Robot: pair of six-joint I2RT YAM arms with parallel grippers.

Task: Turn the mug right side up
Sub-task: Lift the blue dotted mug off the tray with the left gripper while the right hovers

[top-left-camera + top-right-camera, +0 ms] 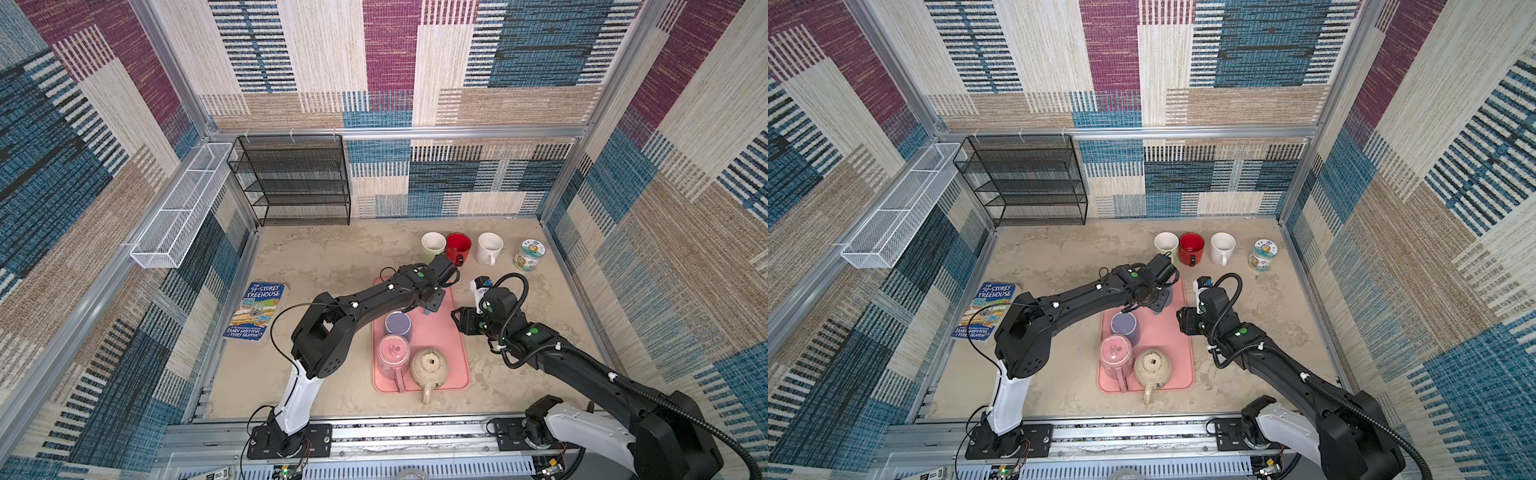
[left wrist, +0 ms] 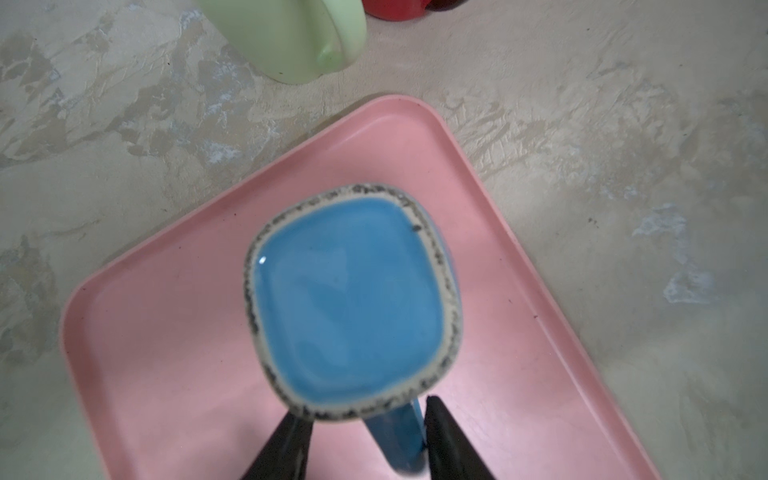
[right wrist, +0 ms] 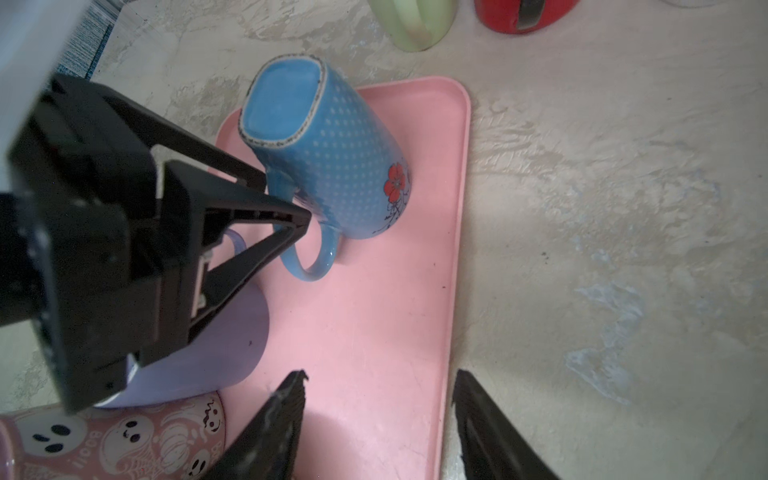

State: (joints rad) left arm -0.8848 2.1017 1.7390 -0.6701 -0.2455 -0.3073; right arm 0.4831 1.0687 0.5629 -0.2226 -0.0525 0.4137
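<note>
Here, mug (image 2: 353,299) inverted, left tool (image 2: 365,409) straddling handle (image 2: 395,440)

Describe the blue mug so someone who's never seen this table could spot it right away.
Find the pink tray mid-table. At its far end, nearest the row of upright mugs, stands the blue mug, base up. Unlike the purple mug and ghost-print mug, it has white dots, a red flower and a squarish base.
</note>
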